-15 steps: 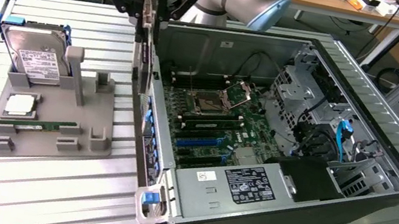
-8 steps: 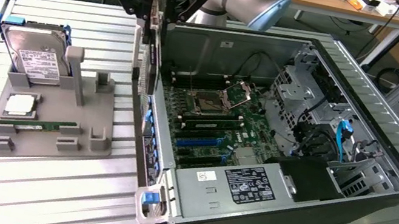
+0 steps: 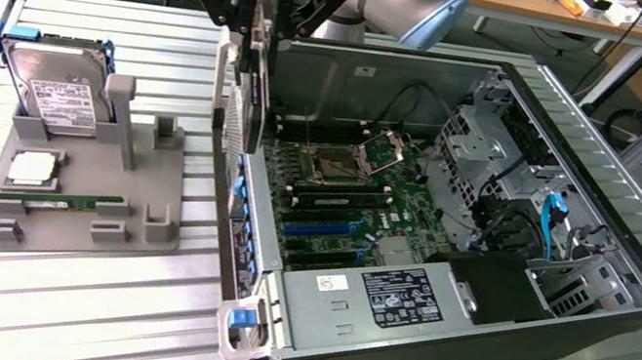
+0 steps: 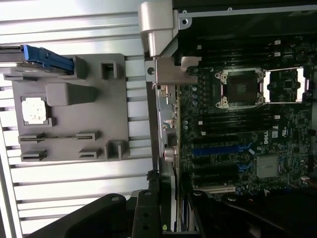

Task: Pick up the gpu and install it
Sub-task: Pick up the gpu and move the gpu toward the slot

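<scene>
One gripper [image 3: 261,29], fingers narrowed onto the top edge of the gpu [image 3: 243,102], card clamped between them. The gpu hangs upright on edge. It is off the tabletop [image 3: 72,315], at the wall of the open computer case [image 3: 433,299] nearest the gray holder [image 3: 147,194], above the motherboard [image 3: 343,206] edge. Its lower edge does not touch a slot.

In the wrist view the gpu [image 4: 167,124] is seen edge-on, running along the case wall just beside the motherboard [image 4: 237,139] and its blue slot [image 4: 223,148], with the gripper [image 4: 163,213] on it.

The holder carries a hard drive [image 3: 59,89] standing up, a green memory stick [image 3: 60,201] standing on its long edge and a square chip [image 3: 33,169].
</scene>
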`<action>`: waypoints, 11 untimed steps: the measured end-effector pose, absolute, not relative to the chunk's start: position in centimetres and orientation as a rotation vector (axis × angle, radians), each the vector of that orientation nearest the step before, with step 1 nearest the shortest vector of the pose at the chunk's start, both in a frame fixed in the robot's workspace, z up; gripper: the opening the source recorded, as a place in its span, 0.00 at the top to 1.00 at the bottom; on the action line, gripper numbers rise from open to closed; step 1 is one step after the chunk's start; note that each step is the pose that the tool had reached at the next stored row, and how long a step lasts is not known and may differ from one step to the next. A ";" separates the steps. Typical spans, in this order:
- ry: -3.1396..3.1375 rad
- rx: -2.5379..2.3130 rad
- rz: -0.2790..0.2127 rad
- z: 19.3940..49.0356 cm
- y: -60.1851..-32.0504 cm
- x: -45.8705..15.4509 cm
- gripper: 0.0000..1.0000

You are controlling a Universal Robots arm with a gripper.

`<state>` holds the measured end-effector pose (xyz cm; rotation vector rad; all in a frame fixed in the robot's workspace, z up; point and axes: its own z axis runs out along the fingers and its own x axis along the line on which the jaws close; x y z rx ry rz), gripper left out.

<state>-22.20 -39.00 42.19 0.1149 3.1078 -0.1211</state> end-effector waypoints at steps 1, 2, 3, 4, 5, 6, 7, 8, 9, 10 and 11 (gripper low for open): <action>3.108 0.115 -0.121 42.2 -39.0 -22.1 0.73; 3.108 0.115 -0.121 42.2 -39.0 -22.0 0.73; 3.108 0.115 -0.121 42.2 -39.1 -21.8 0.73; 3.108 0.115 -0.121 42.2 -39.1 -21.8 0.73; 3.108 0.115 -0.121 42.2 -39.1 -21.7 0.73; 3.108 0.115 -0.121 42.2 -39.1 -21.6 0.73; 3.108 0.115 -0.122 42.2 -39.1 -21.4 0.73; 3.108 0.115 -0.122 42.2 -39.1 -21.3 0.73; 3.108 0.115 -0.122 42.2 -39.1 -21.3 0.73; 3.108 0.115 -0.122 42.2 -39.1 -21.2 0.73; 3.108 0.115 -0.122 42.2 -39.1 -20.9 0.73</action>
